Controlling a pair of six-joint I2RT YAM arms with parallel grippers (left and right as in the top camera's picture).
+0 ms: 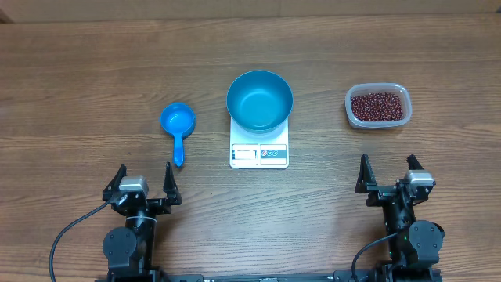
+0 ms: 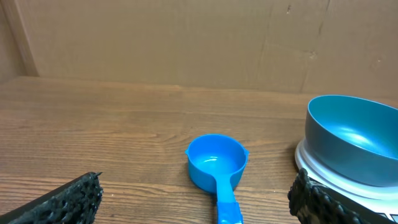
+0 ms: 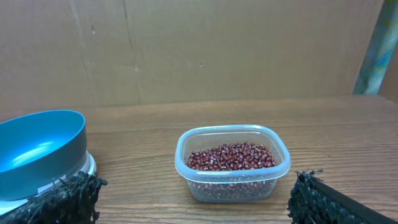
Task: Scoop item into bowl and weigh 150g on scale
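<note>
Sitting on the scale (image 1: pixel 259 154) at the middle of the table (image 1: pixel 78 78), the bowl (image 1: pixel 260 100) covers the back part of it, so only the front strip with the display and buttons shows; the display is too small to read. The bowl's inside looks bare. The beans (image 1: pixel 379 106) all lie in the clear tub (image 1: pixel 350 110), well to the right of the bowl. A blue scoop (image 1: pixel 178 123) lies to the bowl's left, handle pointing toward the arms. The left gripper (image 1: pixel 145 168) and right gripper (image 1: pixel 387 160) rest near the front edge, jaws spread wide, holding nothing. In the left wrist view the fingers (image 2: pixel 68 199) show only as dark tips, the scoop's handle runs off the bottom edge, and the bowl is cut by the right edge. The right wrist view crops the bowl at the left.
</note>
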